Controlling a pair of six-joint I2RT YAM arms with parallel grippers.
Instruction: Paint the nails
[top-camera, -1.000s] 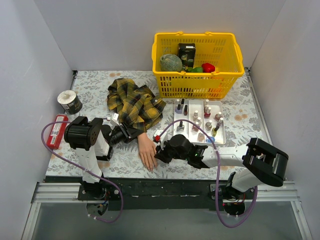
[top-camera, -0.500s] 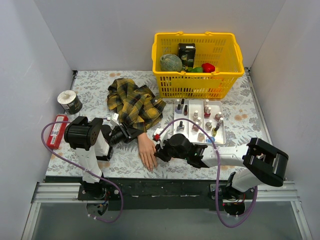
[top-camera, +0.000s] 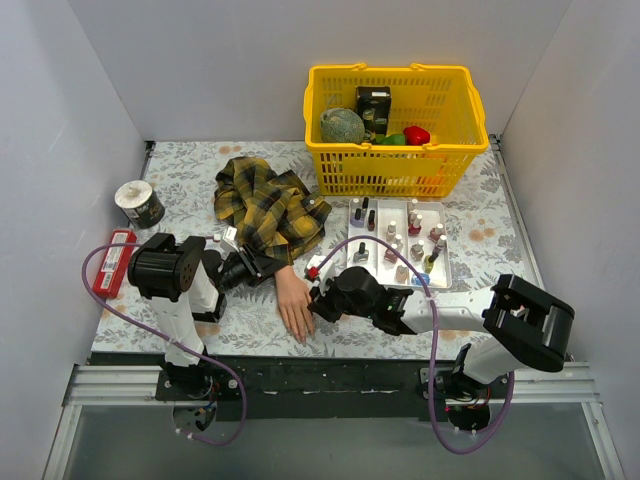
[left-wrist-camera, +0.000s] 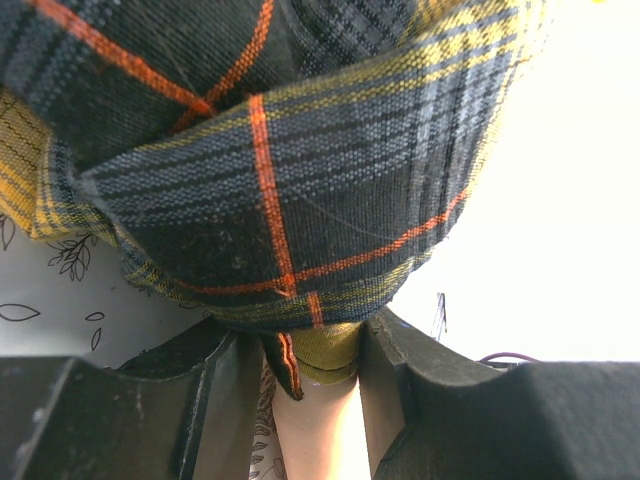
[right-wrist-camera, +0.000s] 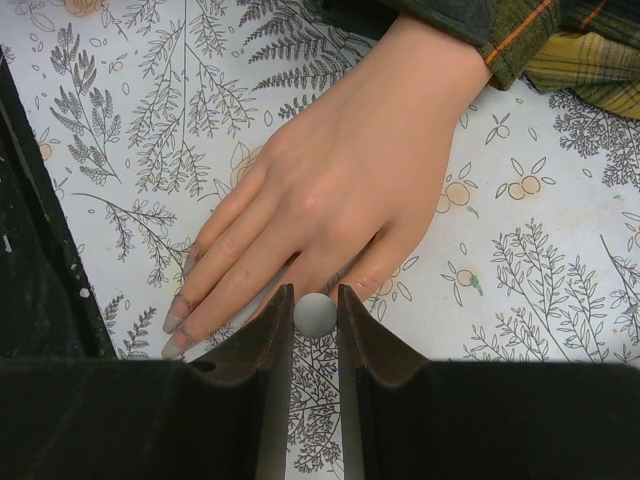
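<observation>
Though near nails (right-wrist-camera: 174, 346), bottle lettering (top-camera: 362, 255) unreadable.

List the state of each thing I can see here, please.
mannequin hand: lying flat, palm down.
nails: cannot tell whether painted.
left gripper: shut on plaid sleeve at mannequin's wrist.
right gripper: shut on small grey knob.
polish bottles: upright, most capped.
basket: upright, holding items.

Nails (right-wrist-camera: 176, 323): tiny, at fingertips of peach mannequin hand (right-wrist-camera: 340, 190), at end far from plaid sleeve (right-wrist-camera: 520, 40). Hand lies flat, palm down, fingers close together, so nails face up. Three nails show in right wrist view, dull greyish-pink, darker than skin. Thumb nail hidden. In top view too small to judge.
</observation>
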